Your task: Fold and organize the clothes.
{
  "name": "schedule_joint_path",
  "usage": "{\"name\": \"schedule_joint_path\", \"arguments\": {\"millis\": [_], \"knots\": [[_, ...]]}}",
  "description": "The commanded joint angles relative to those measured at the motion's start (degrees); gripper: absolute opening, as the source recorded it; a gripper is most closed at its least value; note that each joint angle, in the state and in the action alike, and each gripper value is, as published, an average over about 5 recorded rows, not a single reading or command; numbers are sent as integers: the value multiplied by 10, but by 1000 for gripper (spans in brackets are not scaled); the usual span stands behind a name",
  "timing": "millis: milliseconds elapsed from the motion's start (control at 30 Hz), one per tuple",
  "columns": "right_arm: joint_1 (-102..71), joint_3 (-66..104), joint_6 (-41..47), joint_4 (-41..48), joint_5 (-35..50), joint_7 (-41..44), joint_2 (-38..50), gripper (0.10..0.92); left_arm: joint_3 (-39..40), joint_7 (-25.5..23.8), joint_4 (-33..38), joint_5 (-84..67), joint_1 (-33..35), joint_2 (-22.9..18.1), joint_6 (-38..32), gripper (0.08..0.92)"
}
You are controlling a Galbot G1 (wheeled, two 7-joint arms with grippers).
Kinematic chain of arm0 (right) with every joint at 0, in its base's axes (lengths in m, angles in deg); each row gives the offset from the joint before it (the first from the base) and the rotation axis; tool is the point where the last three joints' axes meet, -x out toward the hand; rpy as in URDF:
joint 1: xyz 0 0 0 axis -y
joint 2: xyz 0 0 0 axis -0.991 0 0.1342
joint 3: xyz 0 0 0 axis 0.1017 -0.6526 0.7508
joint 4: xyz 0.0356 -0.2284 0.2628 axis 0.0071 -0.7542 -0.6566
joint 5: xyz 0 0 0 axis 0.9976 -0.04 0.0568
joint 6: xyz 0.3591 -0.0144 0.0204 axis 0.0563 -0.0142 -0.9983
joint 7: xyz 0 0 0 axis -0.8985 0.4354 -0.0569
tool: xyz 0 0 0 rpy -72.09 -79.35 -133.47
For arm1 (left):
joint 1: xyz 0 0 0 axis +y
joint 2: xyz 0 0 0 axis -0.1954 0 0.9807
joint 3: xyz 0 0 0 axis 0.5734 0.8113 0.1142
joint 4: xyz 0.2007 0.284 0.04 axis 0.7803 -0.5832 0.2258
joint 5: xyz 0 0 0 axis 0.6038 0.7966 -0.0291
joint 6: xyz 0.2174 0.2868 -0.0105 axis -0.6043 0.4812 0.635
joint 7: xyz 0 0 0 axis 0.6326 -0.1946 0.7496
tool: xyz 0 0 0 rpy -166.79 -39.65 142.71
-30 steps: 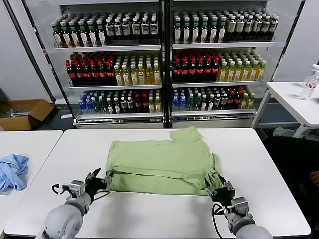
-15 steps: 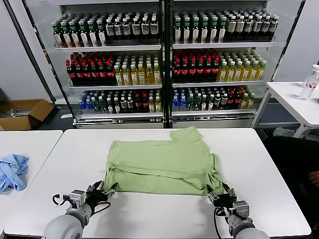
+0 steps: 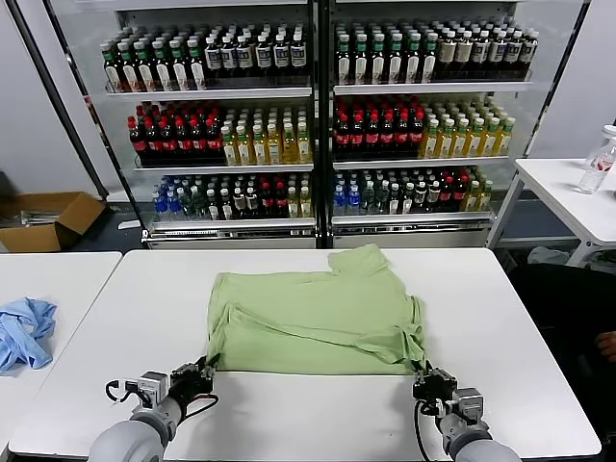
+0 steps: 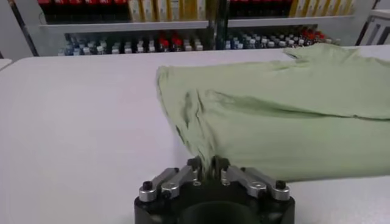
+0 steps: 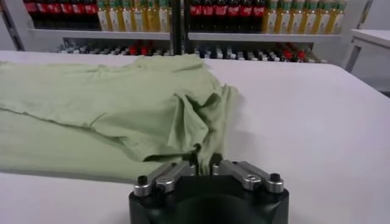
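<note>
Head view: light green shirt [image 3: 313,322] spread flat mid-table [image 3: 500,318]. Left claw [image 3: 199,373] pinching near left corner, right claw [image 3: 429,383] pinching near right corner, fabric bunched at both. Light blue cloth [image 3: 23,330] on neighbouring table.

Head cam sits high, looks fwd/down over white flat-topped counter [image 3: 289,414]. Both wrist cams ride low, close, facing drink-stocked glass-door fridges [image 3: 318,125]; all share it.
</note>
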Motion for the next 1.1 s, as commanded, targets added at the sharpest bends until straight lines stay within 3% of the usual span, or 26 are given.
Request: {"name": "schedule_joint_path", "arguments": {"millis": [33,133,300,633,900,1100], "knots": [[-133,52,-11,-132,-10,1,6,135,-36,-12,84,25,77,7,3,152],[-191,68,-22,-166,-34,0,6,135,-81,-43,141,51,157,22,3,101],[-251,71,-43,-182,-76,1,3,135,-121,-62,187,73,258,33,2,93],[-273,69,-43,-202,-104,-9,-3,143,-110,-54,186,106,271,30,2,102],[-225,133,0,-257,-32,-9,16,347,-135,-43,234,103,241,30,4,304],[-40,111,34,-166,12,-5,19,520,-122,-51,181,80,141,37,3,477]]}}
